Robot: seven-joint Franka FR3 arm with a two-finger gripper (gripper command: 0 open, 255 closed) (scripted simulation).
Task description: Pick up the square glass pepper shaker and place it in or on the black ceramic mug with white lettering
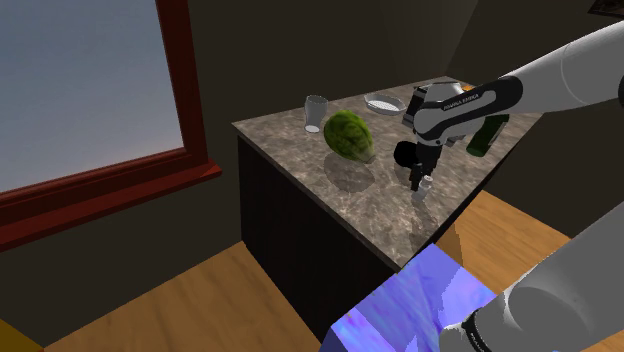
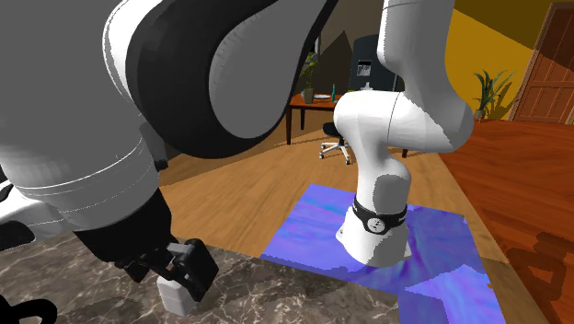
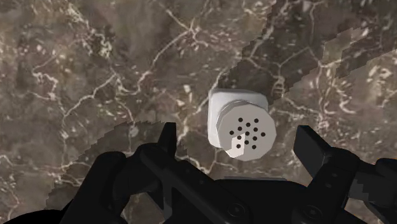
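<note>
The pepper shaker [image 3: 240, 127], a pale square-bodied jar with a grey faceted cap pierced by a cluster of dark holes, stands upright on the brown marble countertop [image 3: 95, 63], close to the counter's edge nearest the stand. The black gripper [image 3: 240, 145] hangs directly over it, fingers [image 3: 168, 141] spread wide on either side of the cap, neither touching it; the shaker is not held.

In the shoulder view the white arm [image 1: 560, 75] reaches in from the right and points the gripper [image 1: 421, 180] straight down at the shaker [image 1: 425, 188]. Just beyond the hand sits a black mug [image 1: 404, 154], partly hidden; no lettering can be made out. A dark green bottle [image 1: 483, 137] stands to the shoulder view's right of the mug, a mottled green melon-like fruit [image 1: 349, 135] to its left, with a pale cup [image 1: 316, 112] and a shallow bowl [image 1: 385, 101] along the far side.

The second exterior view looks back from the counter: the shaker [image 2: 171, 295] sits under the gripper [image 2: 189, 276], and the arm's base rises from the blue stand [image 2: 432, 267] on a wooden floor [image 2: 239, 198], with a desk [image 2: 317, 101] and an office chair [image 2: 333, 147] beyond.
</note>
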